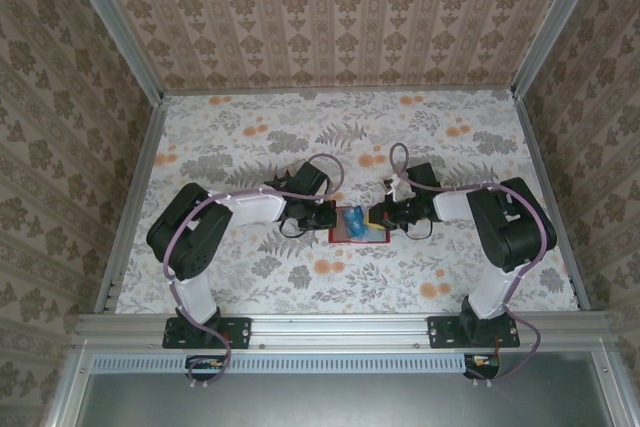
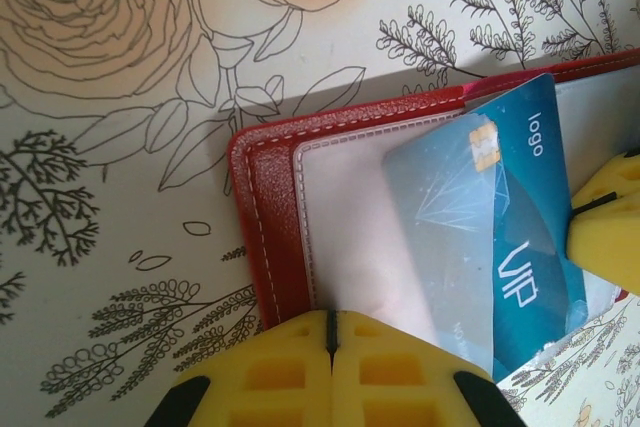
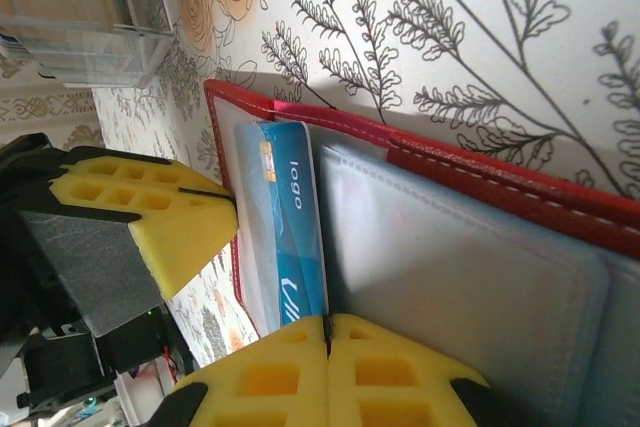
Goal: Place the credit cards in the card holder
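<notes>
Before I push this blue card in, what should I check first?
1. Card holder lies open, pockets up: ok.
2. Left gripper shut on the card holder's edge: ok.
3. Right gripper shut on the blue card: ok.
4. Blue card fully seated in the clear pocket: not ok; part is under the plastic, the rest sticks out.
5. Blue card square to the pocket: not ok; it sits tilted in the left wrist view.
6. Room left deeper in the pocket: cannot tell.
</notes>
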Action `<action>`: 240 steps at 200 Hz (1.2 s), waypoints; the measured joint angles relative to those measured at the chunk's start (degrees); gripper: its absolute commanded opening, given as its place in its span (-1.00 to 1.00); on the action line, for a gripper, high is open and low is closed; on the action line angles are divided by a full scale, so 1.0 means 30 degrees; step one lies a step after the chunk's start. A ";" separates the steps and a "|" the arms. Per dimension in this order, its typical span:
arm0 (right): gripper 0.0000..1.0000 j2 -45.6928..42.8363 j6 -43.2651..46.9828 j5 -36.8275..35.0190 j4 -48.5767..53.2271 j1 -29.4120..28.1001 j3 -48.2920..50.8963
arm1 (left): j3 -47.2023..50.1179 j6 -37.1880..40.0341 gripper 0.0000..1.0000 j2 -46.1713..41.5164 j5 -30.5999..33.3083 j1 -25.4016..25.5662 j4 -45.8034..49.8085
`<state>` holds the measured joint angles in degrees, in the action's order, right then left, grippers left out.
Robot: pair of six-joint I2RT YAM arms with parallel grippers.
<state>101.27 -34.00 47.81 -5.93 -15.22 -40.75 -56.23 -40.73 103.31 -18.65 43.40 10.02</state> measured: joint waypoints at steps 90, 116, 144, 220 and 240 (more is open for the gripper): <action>-1.00 -0.0721 -0.2623 -0.2477 -0.2106 -0.2266 0.0838 | 0.0772 -0.0058 -1.00 -0.0699 0.0255 0.0000 -0.0124; -1.00 -0.1450 -0.2878 -0.3796 -0.1851 -0.3249 0.0845 | 0.1290 -0.0073 -1.00 -0.1319 0.0510 0.0000 0.0211; -1.00 -0.1763 -0.3191 -0.4765 -0.1814 -0.3840 0.0845 | 0.1894 -0.0066 -1.00 -0.2521 0.0670 -0.0044 0.0678; -1.00 -0.1770 -0.3723 -0.5712 -0.1508 -0.4386 0.0838 | 0.3439 0.0459 -1.00 -0.4758 0.1690 -0.0153 0.1559; -1.00 -0.1778 -0.3803 -0.5945 -0.1384 -0.4670 0.0838 | 0.3490 0.0678 -1.00 -0.4393 0.1749 -0.0153 0.1392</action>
<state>95.94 -45.41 29.98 -10.09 -29.23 -38.24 -45.76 -38.70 90.13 -13.41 42.94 14.20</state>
